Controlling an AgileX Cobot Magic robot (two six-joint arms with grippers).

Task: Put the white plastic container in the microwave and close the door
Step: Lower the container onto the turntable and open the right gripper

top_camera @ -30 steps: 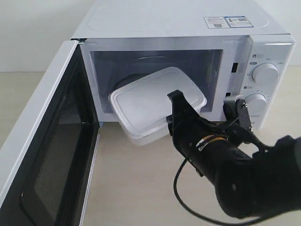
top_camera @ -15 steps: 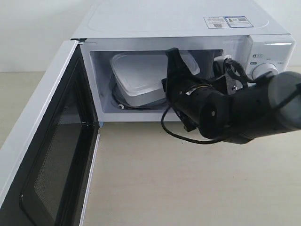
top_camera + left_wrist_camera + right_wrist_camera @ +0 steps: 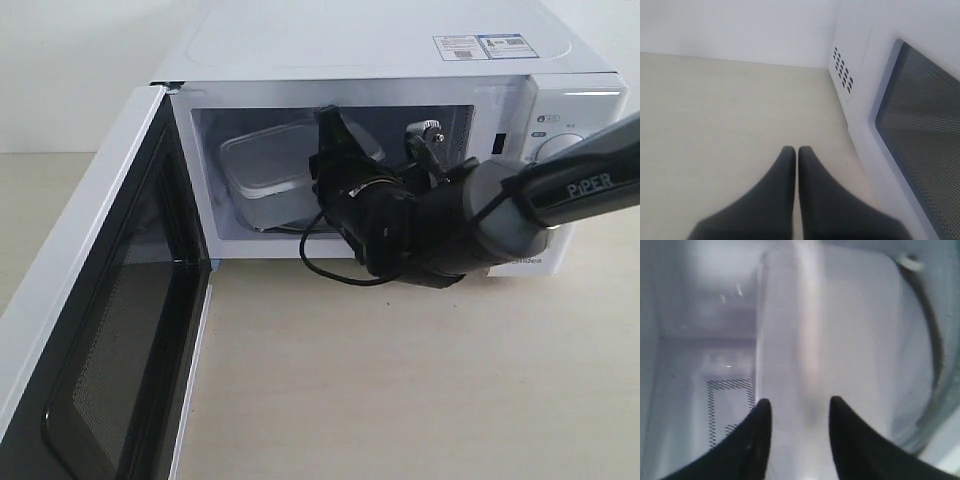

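Observation:
The white microwave [image 3: 400,60] stands with its door [image 3: 90,300] swung wide to the left. The white plastic container [image 3: 262,165] is inside the cavity, on the left side over the glass turntable [image 3: 935,365]. My right gripper [image 3: 335,150] reaches in through the opening. In the right wrist view its two black fingers sit on either side of the container [image 3: 805,340], and the gripper [image 3: 800,407] is opening at its near end. My left gripper [image 3: 796,152] is shut and empty, low over the table beside the outer face of the door [image 3: 920,125]; it does not show in the exterior view.
The right arm [image 3: 450,220] fills the right half of the cavity opening, with a black cable [image 3: 320,268] looping below it onto the beige table [image 3: 380,380]. An upper dial [image 3: 560,148] shows behind the arm. The open door juts toward the table's front left.
The right arm has pushed forward and carried the container from outside the opening into the cavity, ending deep on the left side. The door has stayed open.

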